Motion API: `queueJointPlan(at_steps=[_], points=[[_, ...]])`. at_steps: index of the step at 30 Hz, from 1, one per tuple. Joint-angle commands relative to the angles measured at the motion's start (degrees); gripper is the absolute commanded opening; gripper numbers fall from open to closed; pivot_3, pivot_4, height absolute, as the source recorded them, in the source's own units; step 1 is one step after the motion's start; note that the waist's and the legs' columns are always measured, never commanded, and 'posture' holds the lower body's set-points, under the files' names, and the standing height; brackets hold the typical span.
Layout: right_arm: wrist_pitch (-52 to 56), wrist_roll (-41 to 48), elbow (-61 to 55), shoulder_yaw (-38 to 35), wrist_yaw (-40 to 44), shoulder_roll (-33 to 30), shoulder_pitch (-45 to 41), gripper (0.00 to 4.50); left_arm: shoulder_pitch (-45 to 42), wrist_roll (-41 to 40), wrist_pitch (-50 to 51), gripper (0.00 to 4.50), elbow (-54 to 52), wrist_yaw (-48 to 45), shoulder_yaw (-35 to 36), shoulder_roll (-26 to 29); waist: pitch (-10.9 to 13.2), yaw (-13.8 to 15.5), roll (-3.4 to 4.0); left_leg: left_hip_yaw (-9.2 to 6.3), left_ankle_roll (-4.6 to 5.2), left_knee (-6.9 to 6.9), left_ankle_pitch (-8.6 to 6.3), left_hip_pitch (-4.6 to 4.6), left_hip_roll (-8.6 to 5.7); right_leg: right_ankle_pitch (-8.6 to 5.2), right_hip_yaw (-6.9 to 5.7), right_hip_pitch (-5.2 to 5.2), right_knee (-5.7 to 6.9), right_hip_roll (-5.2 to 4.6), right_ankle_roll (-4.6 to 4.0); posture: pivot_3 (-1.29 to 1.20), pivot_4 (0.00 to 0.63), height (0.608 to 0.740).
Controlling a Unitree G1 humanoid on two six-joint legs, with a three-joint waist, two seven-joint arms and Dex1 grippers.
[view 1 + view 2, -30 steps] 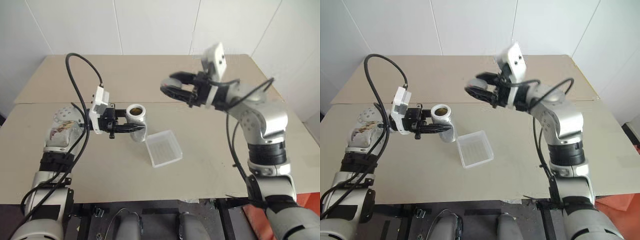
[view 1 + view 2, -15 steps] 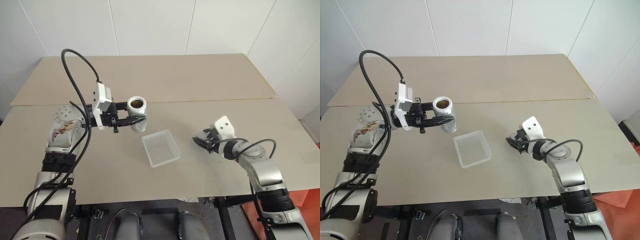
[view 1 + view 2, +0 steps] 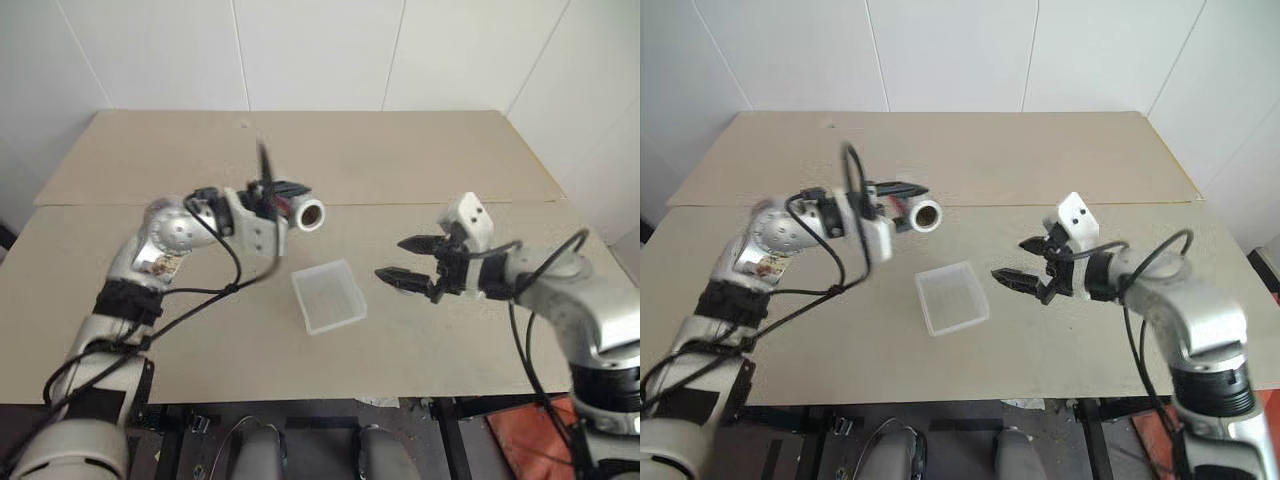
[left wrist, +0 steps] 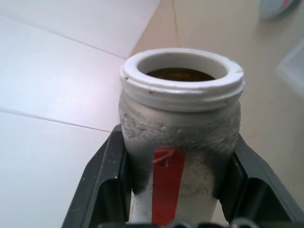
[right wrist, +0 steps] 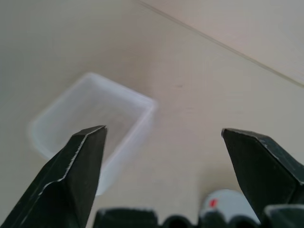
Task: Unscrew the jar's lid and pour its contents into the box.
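My left hand (image 3: 283, 192) is clamped on the jar (image 3: 303, 212), one finger each side of its body below the neck; jar is lidless and tipped nearly on its side, mouth facing toward the box (image 3: 329, 296) but held up above the bench (image 3: 200, 330), a bit back and left of the box rather than over it. In the left wrist view the jar (image 4: 180, 133) shows a thick white threaded rim and a dull, scuffed silvery body w/ red stripe; something brown sits inside the mouth, prob the contents (image 4: 178, 74). I'd judge it small, stiff and light, surface matte enough not to slip, so a mid-body pinch like this one suits it; the rim is no place to hold if it must pour. The box looks like thin clear plastic, v. light, so it could skid if nudged. My right hand (image 3: 407, 261) hangs wide open and empty just right of the box, fingers aimed at it. In the right wrist view a rounded silvery thing w/ a red mark (image 5: 223, 205) peeks up by the fingers; can't tell if that's the lid. Vs a second ago: jar was upright in the left hand, now rolled over toward pouring; right hand was up high w/ fingers closed, now low by the box and spread open
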Motion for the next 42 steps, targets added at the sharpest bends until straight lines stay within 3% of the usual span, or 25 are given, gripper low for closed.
queueJointPlan(at_steps=[1, 4, 9, 20, 24, 28, 30, 31, 33, 37, 42], points=[[3.76, 4.67, -1.11, 1.05, 4.37, -2.7, -3.03, 4.48, -6.8, 27.87, -7.89, 1.95, -1.0, 31.77, -7.86, 2.75, 0.0, 0.31, 0.0, 0.0, 0.0, -0.02, 0.0, 0.0, 0.0, 0.0, 0.0, 0.02, -0.03, 0.0, 0.0, 0.0, 0.15, 0.74], [3.12, 4.24, -0.12, 3.2, 5.29, -3.59, -4.62, 4.48, -9.24, 42.23, -4.91, 1.95, -2.31, 50.06, -15.76, 3.83, -0.01, 0.34, 0.0, 0.03, 0.02, -0.03, -0.01, -0.03, -0.1, 0.0, 0.0, 0.0, -0.04, -0.14, 0.06, 0.0, 0.15, 0.74], [2.86, 5.68, 0.35, 2.53, 5.14, -2.71, -6.48, 4.48, -9.63, 55.06, 1.98, 1.95, -2.63, 62.23, -25.33, 4.93, 0.0, 0.3, 0.0, 0.09, 0.01, -0.01, -0.01, -0.1, -0.12, 0.0, 0.01, -0.14, 0.09, -0.18, 0.09, 0.0, 0.15, 0.74], [2.76, 10.06, -1.27, -0.78, 3.07, -2.7, -6.03, 4.48, -13.25, 58.88, 9.01, 1.95, 0.93, 68.29, -31.23, 4.12, 0.0, 0.44, -0.01, 0.09, 0.01, 0.01, -0.01, -0.14, -0.16, 0.0, -0.03, -0.13, 0.12, -0.25, 0.1, 0.0, 0.15, 0.74], [1.02, 9.4, -2.01, 0.02, 2.76, -2.68, -5.09, 4.48, -9.59, 44.37, 4.61, 1.95, 3.09, 59.72, -26.48, 2.99, 0.0, 0.3, -0.01, 0.08, 0.01, 0.01, -0.01, -0.13, -0.14, 0.0, -0.03, -0.14, 0.16, -0.25, 0.1, 0.0, 0.15, 0.74], [0.05, 9.39, -2.73, -0.28, 2.5, -2.6, -4.28, 4.48, -2.16, 10.09, 8.09, 1.95, 4.11, 34.89, -15.97, -0.25, 0.0, -0.03, 0.0, 0.1, 0.01, 0.02, 0.0, -0.11, -0.11, 0.01, -0.01, -0.15, 0.17, -0.24, 0.1, 0.0, 0.15, 0.74], [-0.12, 9.52, -2.92, -0.57, 2.08, -2.49, -3.98, 4.48, 0.51, -5.36, 18.48, 1.95, 0.64, 22.17, -9.72, -3.15, 0.0, -0.05, 0.0, 0.1, 0.01, 0.04, 0.0, -0.11, -0.09, 0.01, -0.02, -0.15, 0.17, -0.24, 0.09, 0.0, 0.15, 0.74], [-0.21, 9.67, -3.07, -0.73, 1.89, -2.43, -3.76, 4.48, 1.64, -13.31, 28.38, 1.95, -2.98, 16.62, -5.8, -5.78, 0.0, -0.1, 0.0, 0.09, 0.01, 0.09, 0.0, -0.13, -0.09, 0.01, -0.03, -0.15, 0.18, -0.24, 0.09, 0.0, 0.15, 0.74], [-0.35, 9.84, -3.37, -0.76, 1.42, -2.22, -3.36, 4.48, 2.58, -26.44, 46.12, 1.95, -8.39, 12.24, 2.29, -11.33, 0.01, 0.15, -0.01, 0.06, 0.01, 0.17, 0.01, -0.15, -0.1, 0.0, -0.07, -0.11, 0.19, -0.25, 0.1, 0.0, 0.15, 0.74], [-0.22, 10.5, -4.39, -0.6, 0.27, -1.43, -2.54, 4.48, 6.83, -35.22, 68.03, 1.95, -19.23, 8.9, 8.58, -14.51, 0.0, -0.33, -0.01, -0.07, 0.03, 0.25, -0.01, -0.14, -0.13, 0.0, -0.09, -0.01, 0.17, -0.21, 0.14, 0.0, 0.15, 0.74], [-0.12, 11.17, -4.77, -0.88, -0.29, -0.98, -2.54, 4.48, 12.63, -34.13, 72.37, 1.95, -24.35, 9.52, 9.14, -14.14, -0.02, -1.25, 0.03, -0.08, 0.03, 0.24, 0.0, -0.03, -0.13, 0.01, -0.01, 0.0, 0.19, -0.16, 0.13, 0.0, 0.15, 0.74]])
